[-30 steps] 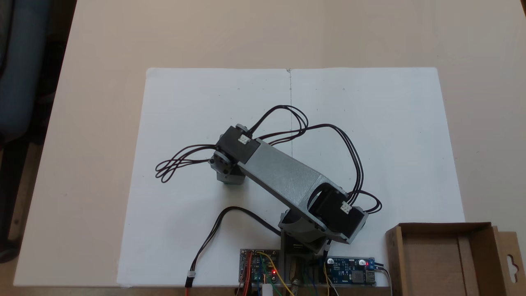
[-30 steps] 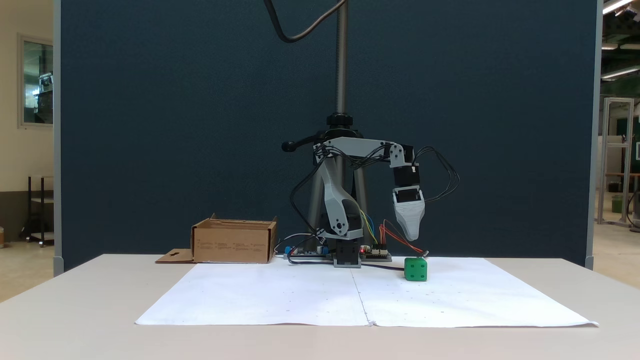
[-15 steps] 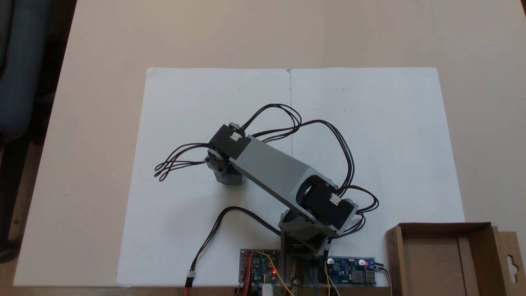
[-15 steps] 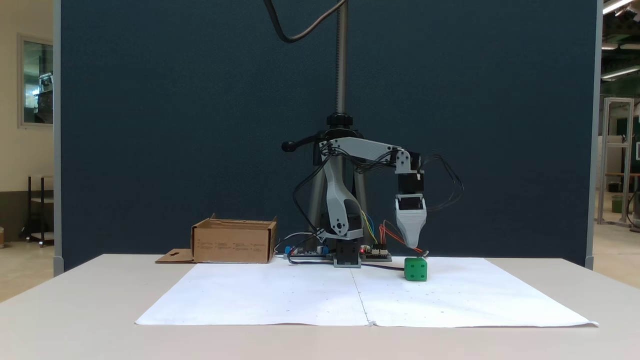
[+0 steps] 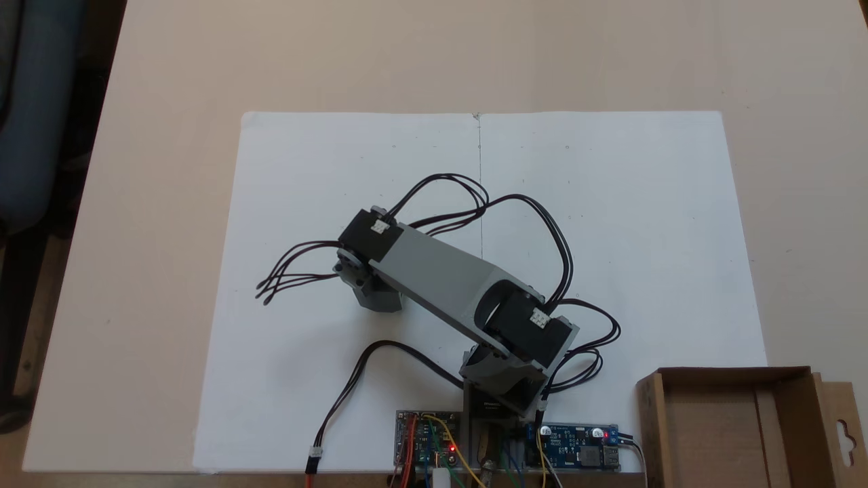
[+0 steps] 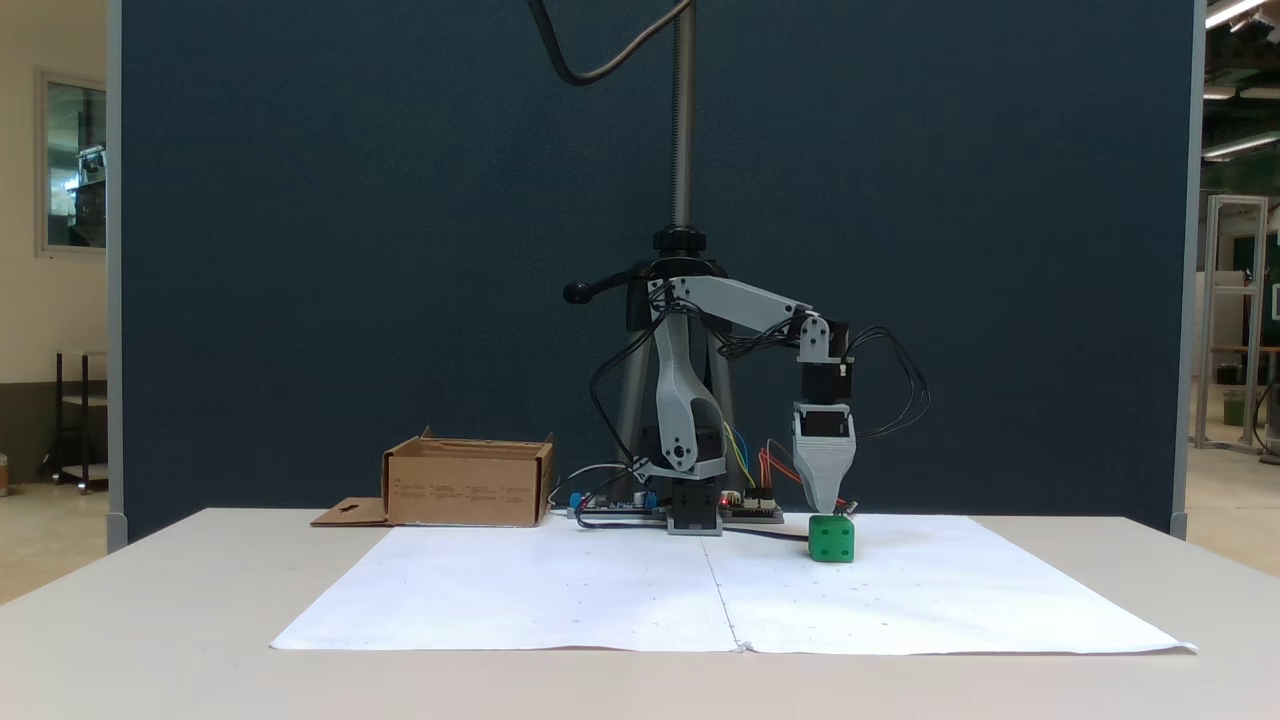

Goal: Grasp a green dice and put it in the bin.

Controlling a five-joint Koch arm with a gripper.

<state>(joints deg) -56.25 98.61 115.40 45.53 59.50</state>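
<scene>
The green dice (image 6: 831, 538) sits on the white paper, right of the arm's base in the front-on fixed view. My gripper (image 6: 828, 508) points straight down right over it, its tip just above the dice's top face. Only one tapered jaw shows, so I cannot tell whether it is open or shut. From above, the arm's wrist (image 5: 369, 271) covers the dice. The bin (image 6: 468, 492) is a shallow brown cardboard box at the back left there, seen at the lower right corner (image 5: 732, 371) from above, and its inside is bare.
A white paper sheet (image 5: 610, 203) covers the table's middle. Circuit boards (image 5: 576, 453) and wires lie by the arm's base. Black cables (image 5: 291, 274) loop out from the wrist. A camera stand pole (image 6: 683, 120) rises behind the arm.
The arm has lowered the gripper straight down toward the dice, from well above it to just over its top. The dice and the bin have not moved.
</scene>
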